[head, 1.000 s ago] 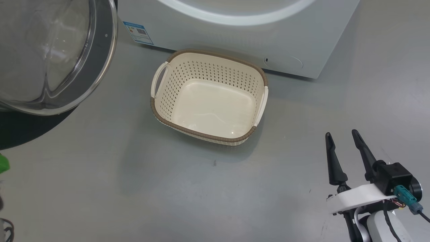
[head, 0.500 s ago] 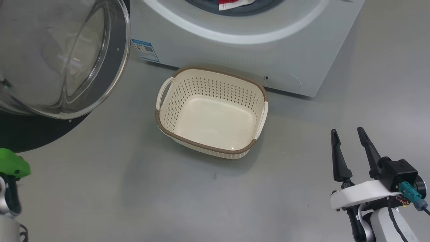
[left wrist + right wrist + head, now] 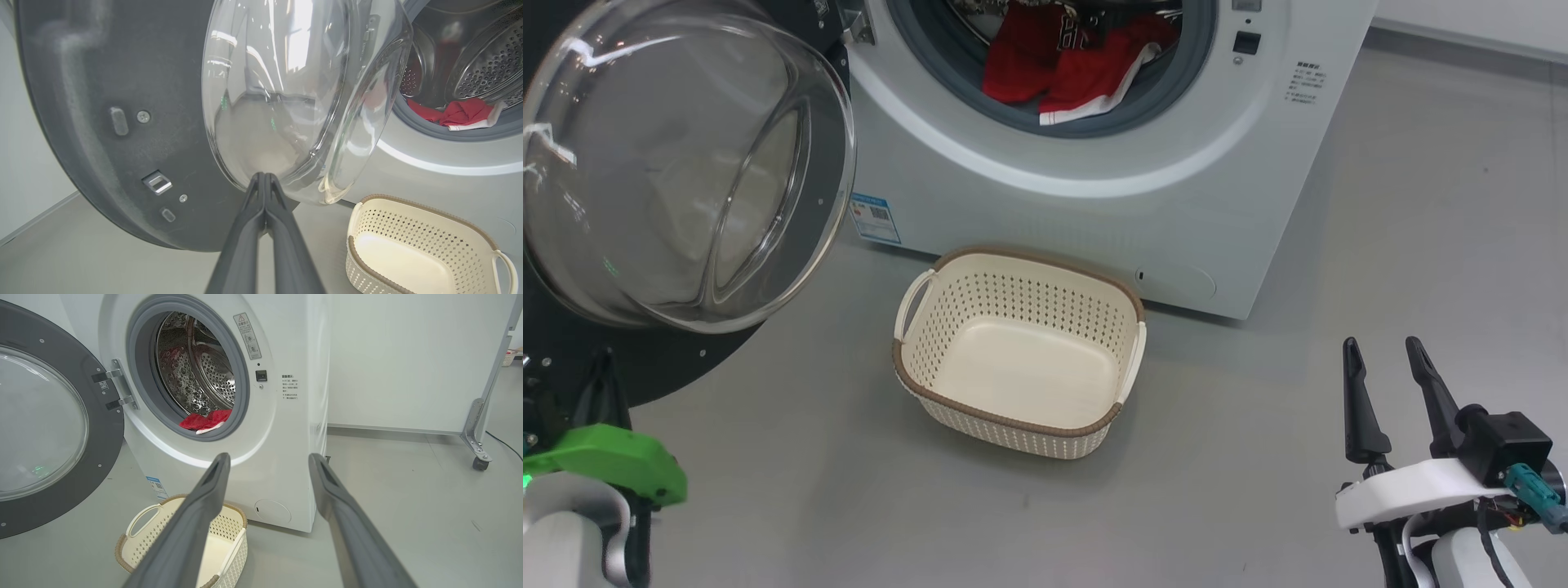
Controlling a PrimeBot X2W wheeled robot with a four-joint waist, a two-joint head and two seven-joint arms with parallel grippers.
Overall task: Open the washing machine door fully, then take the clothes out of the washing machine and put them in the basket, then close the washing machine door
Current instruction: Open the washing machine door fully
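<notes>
Tilting up since a second ago, the head view now takes in the clothes point(image 3: 1078, 65), one red heap, pieces uncountable, in the one washing machine point(image 3: 1094, 212) at top centre, so unloading looks next: one washing machine door point(image 3: 686, 171) swung wide upper left, one basket point(image 3: 1005, 418) empty mid-frame, left gripper point(image 3: 264, 176) pinched together on nothing, right gripper point(image 3: 1382, 347) spread and empty.

The grey floor point(image 3: 1258, 457) is carrying the washer point(image 3: 1094, 220), which is standing squarely on it. The basket point(image 3: 1013, 437) is sitting upright on the floor just in front of the washer's lower front panel, open side up. In the right wrist view, a white partition point(image 3: 408, 355) is standing beyond the washer, resting on a caster point(image 3: 480, 463), and a dark cable point(image 3: 504, 445) is trailing across the floor beside it.
</notes>
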